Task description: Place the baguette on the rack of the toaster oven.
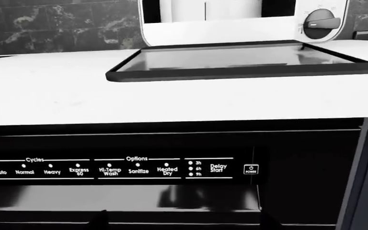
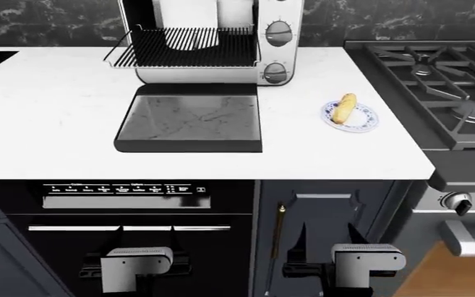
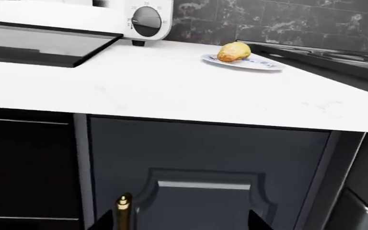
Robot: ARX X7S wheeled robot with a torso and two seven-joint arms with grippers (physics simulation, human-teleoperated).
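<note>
The baguette (image 2: 346,108) lies on a small blue-patterned plate (image 2: 361,120) on the white counter, right of the toaster oven (image 2: 274,55); in the right wrist view the baguette (image 3: 234,51) shows end-on. The oven's glass door (image 2: 190,117) is folded down flat, and the black wire rack (image 2: 192,52) sticks out over it. Both grippers hang below counter level in front of the cabinets. My left gripper (image 2: 146,234) (image 1: 182,223) is open and empty. My right gripper (image 2: 328,234) (image 3: 178,223) is open and empty too, well below the plate.
A gas stove (image 2: 435,74) with black grates adjoins the counter on the right. A dishwasher control panel (image 1: 113,167) faces the left gripper. A dark cabinet door (image 3: 203,158) with a brass handle (image 3: 123,208) faces the right gripper. The counter edge (image 2: 221,176) overhangs both.
</note>
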